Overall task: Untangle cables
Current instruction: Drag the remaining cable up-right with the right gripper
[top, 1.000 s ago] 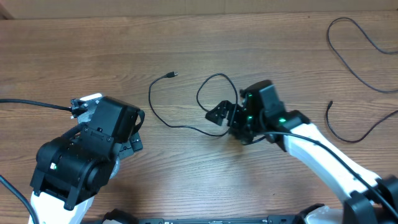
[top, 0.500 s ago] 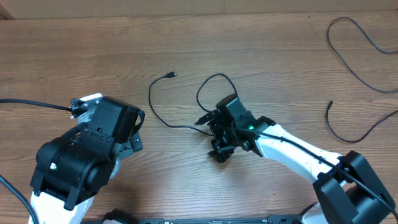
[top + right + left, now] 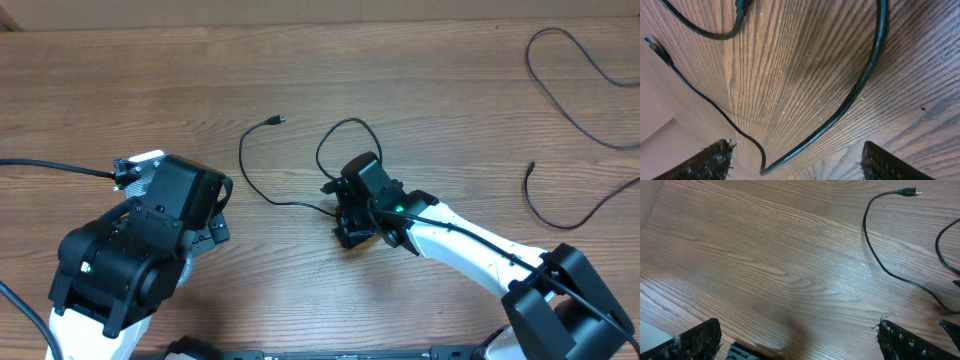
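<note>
A thin black cable (image 3: 243, 165) lies mid-table, with its plug end (image 3: 279, 120) at the far end and a loop (image 3: 330, 135) near my right gripper. My right gripper (image 3: 338, 213) is open and sits low over this cable. In the right wrist view the cable (image 3: 850, 105) curves across the wood between the two open fingers (image 3: 800, 162), not pinched. My left gripper (image 3: 215, 225) rests at the lower left, open and empty (image 3: 800, 345), well short of the same cable (image 3: 867, 235) and its plug (image 3: 910, 191).
Two more thin black cables lie apart at the right: one curving at the far right corner (image 3: 582, 48), one with its end at the right edge (image 3: 531, 168). A thicker black arm wire (image 3: 50, 165) runs in from the left edge.
My right gripper has swung left and turned, moving down over the middle cable beside its loop. The cable has barely shifted. The left arm has not moved.
</note>
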Robot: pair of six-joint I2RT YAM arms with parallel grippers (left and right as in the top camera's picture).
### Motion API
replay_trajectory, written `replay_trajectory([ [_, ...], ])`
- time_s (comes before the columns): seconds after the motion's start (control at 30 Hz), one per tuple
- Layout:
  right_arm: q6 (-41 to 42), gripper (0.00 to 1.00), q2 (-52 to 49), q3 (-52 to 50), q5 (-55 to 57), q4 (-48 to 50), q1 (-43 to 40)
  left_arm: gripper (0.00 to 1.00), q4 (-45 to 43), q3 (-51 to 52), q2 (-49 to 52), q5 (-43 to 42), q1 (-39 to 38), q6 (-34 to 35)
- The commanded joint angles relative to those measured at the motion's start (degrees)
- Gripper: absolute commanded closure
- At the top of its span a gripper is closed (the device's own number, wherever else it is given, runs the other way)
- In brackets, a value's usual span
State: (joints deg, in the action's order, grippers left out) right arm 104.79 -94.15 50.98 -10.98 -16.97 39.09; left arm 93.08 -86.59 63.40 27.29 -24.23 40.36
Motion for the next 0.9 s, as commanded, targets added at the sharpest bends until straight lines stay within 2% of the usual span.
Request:
replay_trajectory([
  [0.0,0.44,0.20,-0.59,-0.02,0.87,0.35,0.44,0.00,-0.11,-0.11,-0.02,1.20,0.22,0.79],
  [0.2,0.11,0.28,-5.44,-0.02,-1.84,4.85,0.72,0.00,-0.09,-0.11,-0.02,1.20,0.22,0.79],
  [0.23,-0.52,0.36,-5.99,-0.02,-2.64,4.96,0.87,0.00,-0.11,-0.11,-0.02,1.20,0.22,0.79],
  [0.27,-3.76,0.51,-6.29,-0.02,-2.38,5.01,1.09,0.00,-0.11,-0.11,-0.02,1.20,0.22,0.79],
  [0.37,-17.03,0.82,-6.14,0.04,-1.49,7.74,0.68,0.00,-0.11,-0.11,-0.02,1.20,0.22,0.81],
  [0.47,-23.50,0.96,-5.01,0.46,-1.51,8.11,-0.98,0.01,-0.11,-0.11,-0.02,1.20,0.22,0.81],
  [0.6,-37.64,0.96,-0.98,2.01,-1.05,6.49,-6.16,0.00,-0.11,-0.11,-0.02,1.20,0.22,0.81],
  [0.7,-51.95,0.96,3.43,5.31,-1.07,3.93,-11.58,0.00,-0.11,-0.11,-0.02,1.20,0.22,0.81],
  [0.77,-62.71,0.96,6.08,9.62,-1.05,0.61,-15.28,0.01,-0.11,-0.11,0.00,1.20,0.22,0.79],
  [0.87,-73.44,0.96,7.28,18.53,0.48,-7.65,-20.26,0.00,-0.09,-0.11,-0.02,1.20,0.22,0.79],
])
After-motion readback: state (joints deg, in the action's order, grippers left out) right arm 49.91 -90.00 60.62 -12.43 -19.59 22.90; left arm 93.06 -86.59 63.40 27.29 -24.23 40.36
